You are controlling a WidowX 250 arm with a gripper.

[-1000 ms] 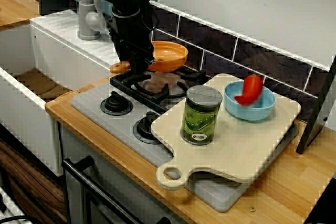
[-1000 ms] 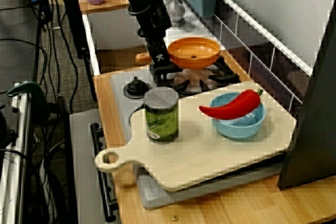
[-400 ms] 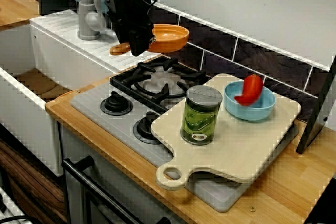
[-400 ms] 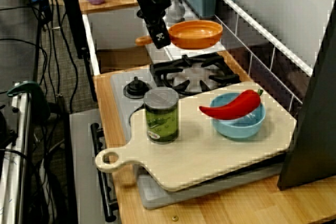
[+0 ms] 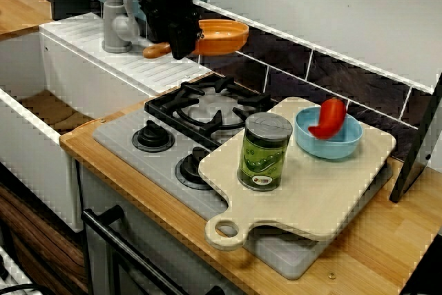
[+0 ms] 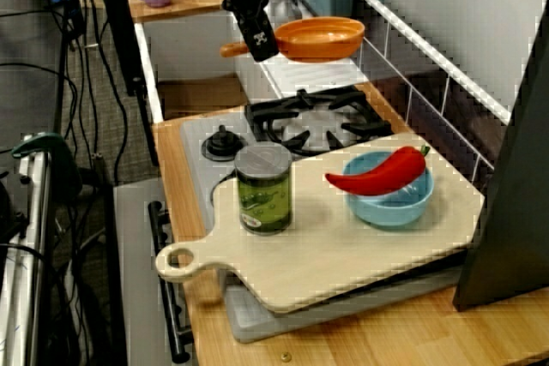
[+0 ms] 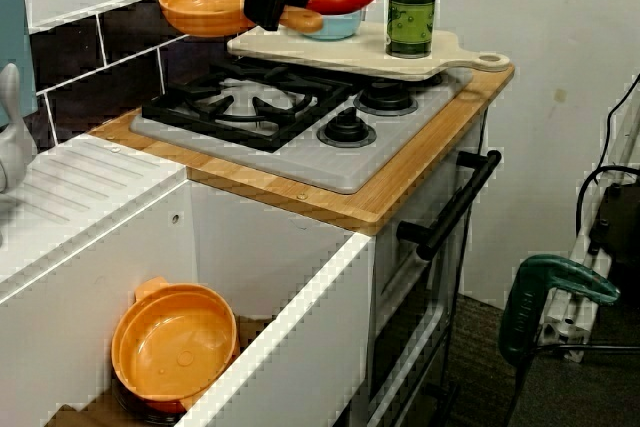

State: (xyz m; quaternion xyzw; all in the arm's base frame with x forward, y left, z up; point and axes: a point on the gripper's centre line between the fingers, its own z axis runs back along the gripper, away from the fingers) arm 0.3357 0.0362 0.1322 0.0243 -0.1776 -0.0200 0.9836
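In the view from the stove's front, we're seeing the end effector (image 5: 178, 38) clamped on the handle of the orange pan (image 5: 222, 36). It's holding the pan up in the air close to the tiled wall, above the back corner where the burner grate (image 5: 207, 105) meets the white drainboard (image 5: 148, 67). We're guessing the pan is light, stiff plastic and a bit slick, so gripping the stubby handle close to the bowl looks sensible; farther out it'd probably want to tip. In the view from the bench's far end, the pan is hanging roughly level. It's well apart from the green can (image 6: 264, 188) and the blue bowl (image 6: 390, 199) with the red pepper (image 6: 377, 173), all on the cutting board (image 6: 343, 255). In the view from the sink side, the jaws are pinching the handle tight, and a second orange pan (image 7: 175, 347) is sitting down in the sink (image 7: 300, 307). Compared with a second ago, the pan isn't resting on the grate anymore: it's been climbing almost straight up.
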